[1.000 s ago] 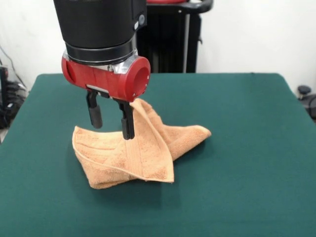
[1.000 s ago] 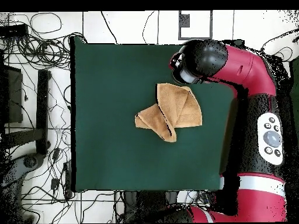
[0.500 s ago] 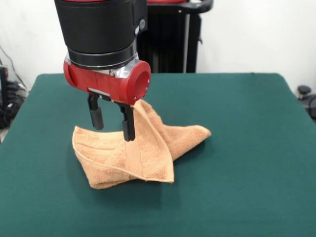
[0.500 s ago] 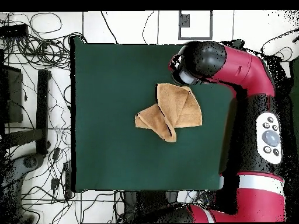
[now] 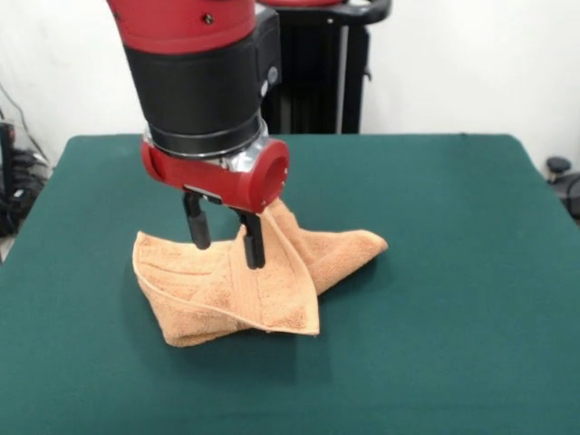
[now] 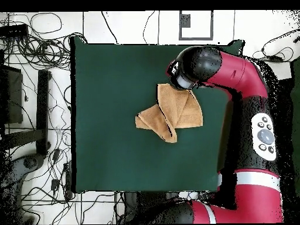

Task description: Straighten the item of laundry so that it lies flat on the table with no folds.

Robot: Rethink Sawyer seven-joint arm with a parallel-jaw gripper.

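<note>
A small orange-tan terry-cloth towel (image 5: pixel 249 281) lies crumpled on the large rectangular table topped with dark green felt-like cloth (image 5: pixel 453 272), roughly midway between the table's long edges and well clear of all four corners. In the overhead view the towel (image 6: pixel 171 112) sits closer to the table edge where the arm stands than to the opposite edge. It is not flat: one broad triangular flap with woven border bands is folded over the rest and comes to a corner pointing toward the table's near edge in the front view, a second fold runs out to a rounded end toward the right edge of that view, and a third part rises in a ridge under the arm's wrist. No label can be made out.

The red and black Sawyer arm (image 6: pixel 246 88) reaches over the table (image 6: pixel 117 88) from the side, its black wrist cylinder and red collar hanging above the towel's upper part. The gripper (image 5: pixel 227 243) points straight down with its two black fingers (image 5: pixel 198 228) spread apart, a clear gap between them. Their tips stand well above the level of the banded flap, clear of the cloth. Nothing is held between them.
</note>
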